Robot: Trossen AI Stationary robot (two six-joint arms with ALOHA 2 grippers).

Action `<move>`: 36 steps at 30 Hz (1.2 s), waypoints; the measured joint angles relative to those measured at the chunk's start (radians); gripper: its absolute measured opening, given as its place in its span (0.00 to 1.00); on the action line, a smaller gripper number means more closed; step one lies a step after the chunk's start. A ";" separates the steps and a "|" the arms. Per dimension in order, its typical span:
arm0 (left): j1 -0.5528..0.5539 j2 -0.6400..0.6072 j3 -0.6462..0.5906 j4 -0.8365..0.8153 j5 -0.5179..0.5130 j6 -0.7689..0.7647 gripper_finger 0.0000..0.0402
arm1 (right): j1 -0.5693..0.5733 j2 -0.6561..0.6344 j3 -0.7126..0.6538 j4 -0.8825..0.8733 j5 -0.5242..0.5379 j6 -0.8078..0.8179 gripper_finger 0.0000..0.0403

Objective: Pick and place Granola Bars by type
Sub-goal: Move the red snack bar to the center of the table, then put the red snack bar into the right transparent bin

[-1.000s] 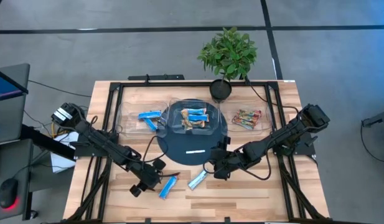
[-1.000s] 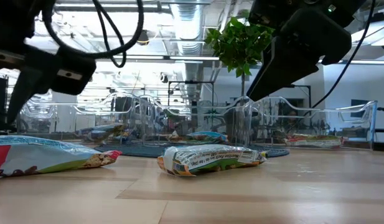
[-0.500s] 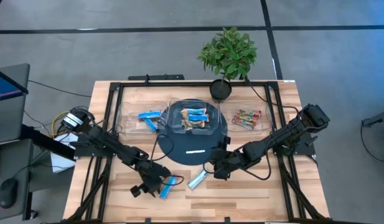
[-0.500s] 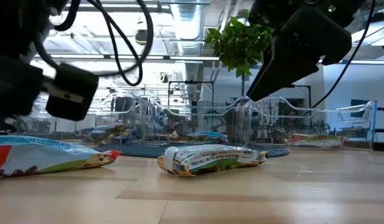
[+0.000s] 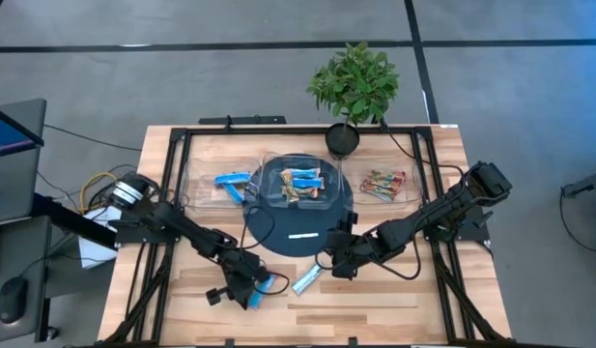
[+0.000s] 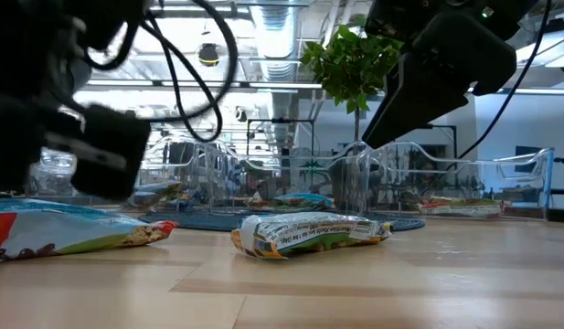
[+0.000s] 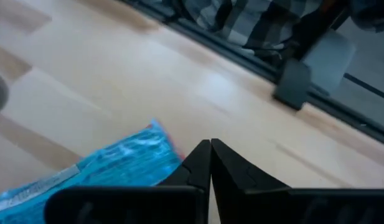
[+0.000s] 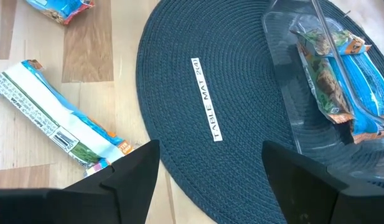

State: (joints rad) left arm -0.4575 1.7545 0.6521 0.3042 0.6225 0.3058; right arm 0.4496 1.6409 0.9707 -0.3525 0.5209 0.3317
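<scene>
A blue granola bar (image 5: 266,285) lies on the wood near the table's front edge, and my left gripper (image 5: 251,290) is down beside it, shut. In the left wrist view the fingertips meet (image 7: 210,144) on the bare wood, with the blue bar's end (image 7: 151,149) next to one finger. A pale silver-green bar (image 5: 306,279) lies flat to the right of the blue one. My right gripper (image 5: 328,266) hangs open over the near edge of the dark round mat (image 5: 278,237). In its wrist view (image 8: 210,186) nothing is between the fingers. My left gripper has its shut fingers pointing down at the table beside the blue bar's end (image 7: 160,140). No wrapper shows between the fingertips. I cannot tell whether the outer side of one finger (image 7: 188,165) touches the wrapper. The bar lies flat on the wood.
Three clear trays stand in a row at the far side: blue bars at the left (image 5: 230,182), mixed bars in the middle (image 5: 302,184), tan and red ones at the right (image 5: 383,184). A white label strip (image 5: 304,235) lies on the mat. A potted plant (image 5: 354,87) stands behind.
My left gripper has gone toward the table's front edge and down, ending at the blue bar's left end. My right gripper has kept still.
</scene>
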 joint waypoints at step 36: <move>0.156 -0.088 0.039 0.059 -0.721 0.066 0.02 | -0.083 0.143 -0.043 0.473 -0.190 -0.416 0.68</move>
State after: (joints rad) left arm -0.3017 1.6669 0.6912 0.3635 -0.0988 0.3721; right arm 0.3664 1.7841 0.9279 0.1209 0.3313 -0.0844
